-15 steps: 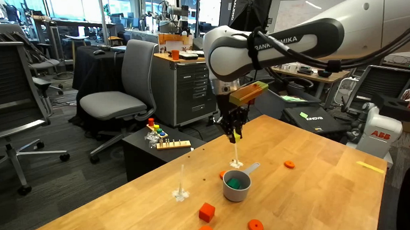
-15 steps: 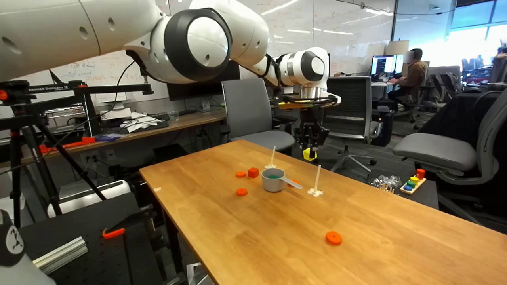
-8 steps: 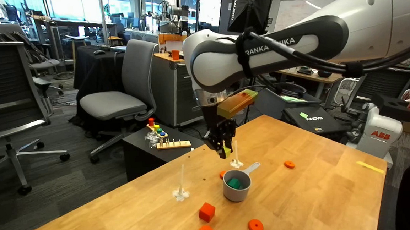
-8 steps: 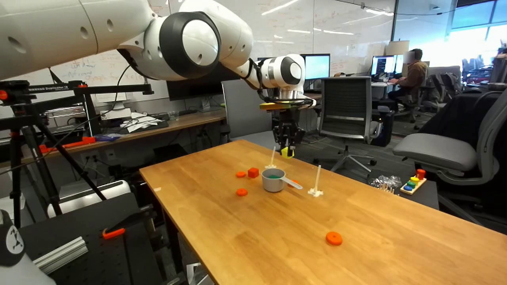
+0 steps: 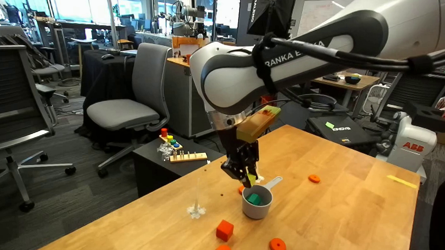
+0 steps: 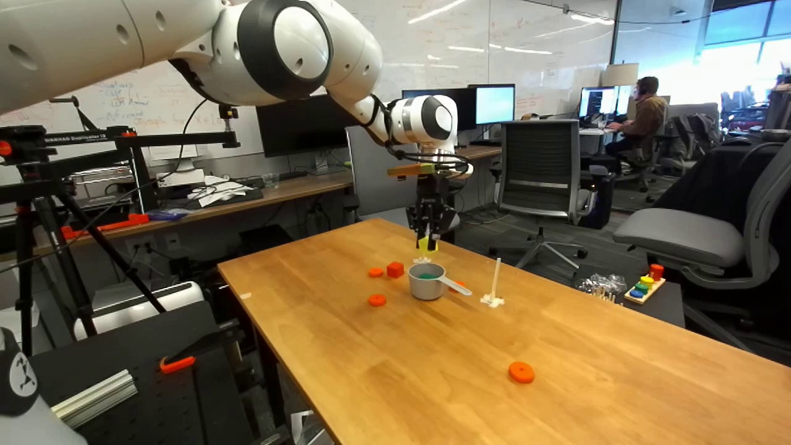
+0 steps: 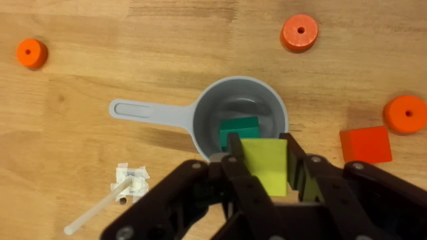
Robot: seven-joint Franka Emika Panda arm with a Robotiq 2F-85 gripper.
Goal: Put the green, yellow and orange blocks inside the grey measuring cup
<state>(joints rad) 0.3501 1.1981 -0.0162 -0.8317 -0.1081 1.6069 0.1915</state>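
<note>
- Nearest: my gripper (image 7: 262, 143) is clamped on the yellow block (image 7: 267, 166), pinching it by two opposite sides. I judge this to be the second block of three, held for placing and not yet let go.
- Just past it: the grey measuring cup (image 7: 210, 110), upright on the wooden table (image 5: 328, 219). In an exterior view the yellow block (image 6: 427, 245) hangs higher than the rim, with a gap between them; whether it is squarely over the mouth, I cannot tell.
- Inside the cup: the green block (image 7: 239, 126), lying low, partly hidden by my gripper in the wrist view. I see no other block in there, so one of three looks done.
- Outside the cup, near it: the orange-red block (image 7: 368, 145), resting on the table. By my judgement it is what remains to fetch once the yellow one is in.
- Just beside that block: an orange disc (image 7: 406, 114) with a centre hole, seemingly no part of the task.
</note>
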